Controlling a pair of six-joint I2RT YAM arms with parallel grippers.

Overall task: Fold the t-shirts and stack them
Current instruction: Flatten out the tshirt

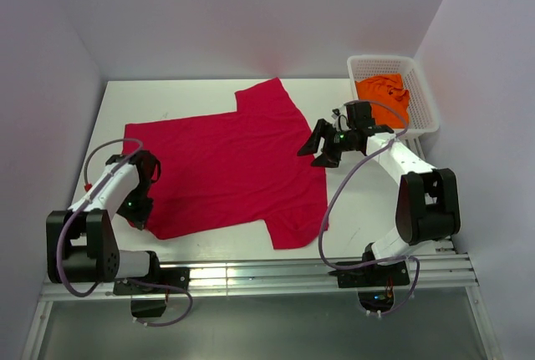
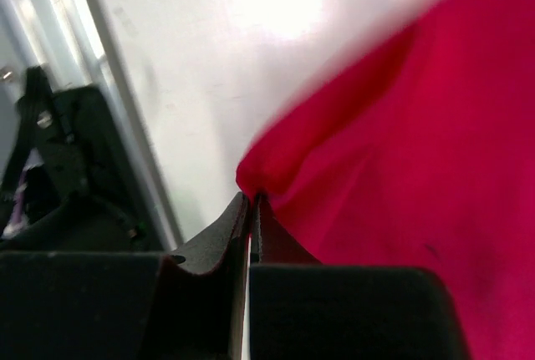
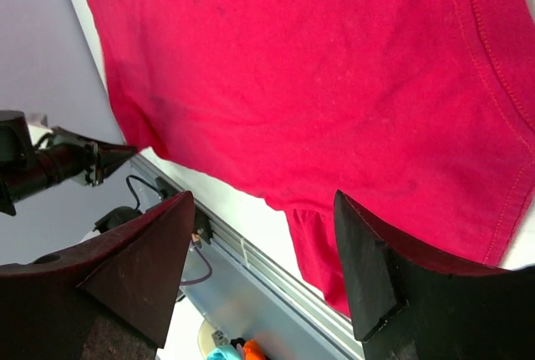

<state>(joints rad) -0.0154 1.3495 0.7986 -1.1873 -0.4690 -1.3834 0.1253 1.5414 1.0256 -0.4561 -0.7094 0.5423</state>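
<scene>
**Top view:** The red t-shirt (image 1: 226,168) lies spread flat mid-table. The orange t-shirt (image 1: 383,91) sits in the basket (image 1: 424,105) at 1 o'clock. The left gripper (image 1: 140,210) is at the red shirt's 8 o'clock corner. The right gripper (image 1: 328,149) hangs over its 3 o'clock edge.

**Left wrist view:** Jaws are closed on a pinch of red hem.

**Right wrist view:** Fingers are wide apart and empty.

**Judgement:** The red shirt is still being straightened. Next, the right gripper must descend and pinch its edge. There is bare table (image 1: 192,93) at 12 o'clock, and the rail (image 1: 251,275) lies close at 6.

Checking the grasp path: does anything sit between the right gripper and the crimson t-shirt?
Nothing visible does. The right gripper hangs open over the crimson t-shirt, only cloth and table beneath; the white mesh basket sits aside.
</scene>
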